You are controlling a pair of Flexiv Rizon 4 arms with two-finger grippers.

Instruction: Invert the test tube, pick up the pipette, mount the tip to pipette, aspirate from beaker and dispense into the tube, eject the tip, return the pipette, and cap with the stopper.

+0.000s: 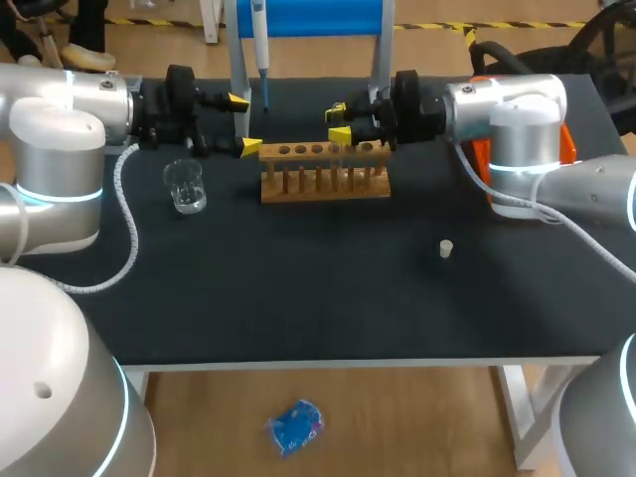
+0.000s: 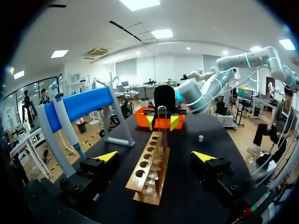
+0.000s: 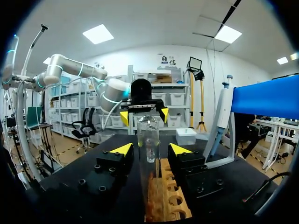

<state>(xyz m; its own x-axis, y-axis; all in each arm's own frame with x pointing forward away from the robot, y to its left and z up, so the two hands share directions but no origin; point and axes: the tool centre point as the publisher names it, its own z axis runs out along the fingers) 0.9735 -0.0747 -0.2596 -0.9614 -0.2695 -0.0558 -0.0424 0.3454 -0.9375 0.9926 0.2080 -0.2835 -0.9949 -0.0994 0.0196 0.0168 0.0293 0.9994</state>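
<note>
Table (image 1: 298, 298): black, carrying everything.
Rack (image 1: 325, 171): wooden, sitting mid-table between my two pincers.
Left pincer (image 1: 243, 123): hanging wide open at the rack's end, gripping nothing.
Right pincer (image 1: 338, 122): straddling the test tube (image 3: 148, 135) that's standing in the rack. The fingers seem just shy of the glass, hard to say.
Beaker (image 1: 186, 187): sitting near my left pincer.
Stopper (image 1: 447, 248): lying alone, well apart from the rack.

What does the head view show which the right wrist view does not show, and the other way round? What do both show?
Only the head view shows the beaker and the stopper on the table. Only the right wrist view shows plainly the test tube upright between the fingers of the half-open right gripper. Both show the wooden rack, the pipette and the open left gripper.
</note>
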